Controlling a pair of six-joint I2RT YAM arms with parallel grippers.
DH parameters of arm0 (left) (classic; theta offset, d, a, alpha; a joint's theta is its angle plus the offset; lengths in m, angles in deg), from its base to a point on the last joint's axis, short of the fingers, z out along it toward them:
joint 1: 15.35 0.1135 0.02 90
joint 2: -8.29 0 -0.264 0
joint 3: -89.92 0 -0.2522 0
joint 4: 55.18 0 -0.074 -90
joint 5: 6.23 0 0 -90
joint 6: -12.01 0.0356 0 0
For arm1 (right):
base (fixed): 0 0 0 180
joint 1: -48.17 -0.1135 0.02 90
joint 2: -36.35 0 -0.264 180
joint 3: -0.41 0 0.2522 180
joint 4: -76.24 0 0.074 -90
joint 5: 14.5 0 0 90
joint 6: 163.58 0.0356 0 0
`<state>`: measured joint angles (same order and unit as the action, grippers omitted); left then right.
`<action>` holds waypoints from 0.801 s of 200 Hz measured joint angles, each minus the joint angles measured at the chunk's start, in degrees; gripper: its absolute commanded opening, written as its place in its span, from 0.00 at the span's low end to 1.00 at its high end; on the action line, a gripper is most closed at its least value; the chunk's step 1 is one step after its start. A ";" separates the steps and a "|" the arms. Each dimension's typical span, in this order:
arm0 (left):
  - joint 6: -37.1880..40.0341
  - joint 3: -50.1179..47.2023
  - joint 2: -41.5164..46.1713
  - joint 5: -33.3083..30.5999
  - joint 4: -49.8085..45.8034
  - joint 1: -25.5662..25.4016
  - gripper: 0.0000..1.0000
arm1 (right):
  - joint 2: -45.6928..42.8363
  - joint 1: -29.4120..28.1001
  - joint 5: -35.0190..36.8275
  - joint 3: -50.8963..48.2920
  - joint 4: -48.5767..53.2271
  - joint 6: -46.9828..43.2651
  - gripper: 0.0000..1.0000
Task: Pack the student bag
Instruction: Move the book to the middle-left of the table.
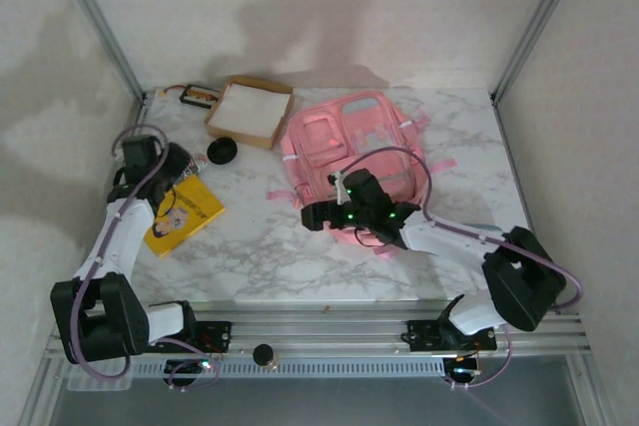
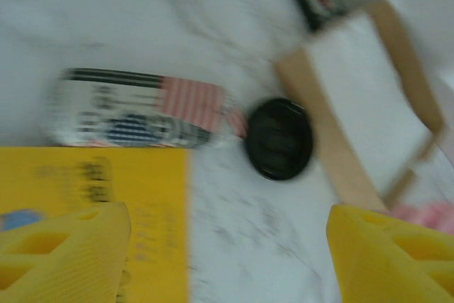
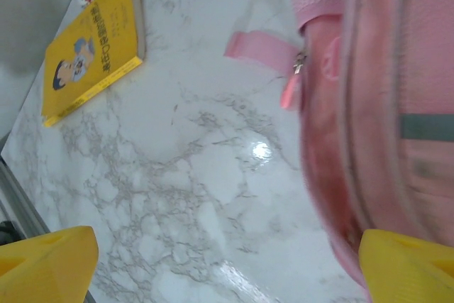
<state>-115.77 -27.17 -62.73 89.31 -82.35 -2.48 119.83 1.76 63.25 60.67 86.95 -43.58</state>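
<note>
- Top external view: we see a white marble surface (image 1: 250,246). The left arm (image 1: 115,236) reaches along its left side, and the right arm (image 1: 469,241) reaches from the near right toward the middle.
- At the left, a yellow book (image 1: 183,216) lies flat and face up, just near of the left arm's wrist.
- In the blurred left wrist view we look down between the yellow fingers (image 2: 64,250) of the left end effector (image 2: 227,246). They stand wide apart with nothing between them, so it is open. The book's edge lies below one finger.
- Just beyond the book lies a striped packet (image 2: 138,108) with red-and-white and blue markings. Right of it sits a black round disc (image 2: 278,138), apart from the book.
- Far of the disc stands a brown cardboard box (image 1: 250,110) with a white inside. Left of it, by the far edge, lies a small dark item (image 1: 200,95) with orange on it; we cannot tell what it is.
- The student bag (image 1: 344,137) lies flat just right of the box, on the far middle-right of the surface.
- In the right wrist view, the right end effector (image 3: 227,260) is spread wide and holds nothing. It hovers over bare marble just left of the bag's near-left edge.
- A pink strap (image 3: 259,51) and a zip pull (image 3: 291,90) show at that edge of the bag.
</note>
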 measured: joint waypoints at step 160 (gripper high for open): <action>-7.45 -9.44 -14.23 -5.97 3.50 19.87 0.70 | 19.30 -0.87 -3.52 14.99 -3.65 -0.90 0.99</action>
<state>-123.22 -36.61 -76.96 83.34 -78.86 17.38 139.13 0.88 59.73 75.66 83.30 -44.48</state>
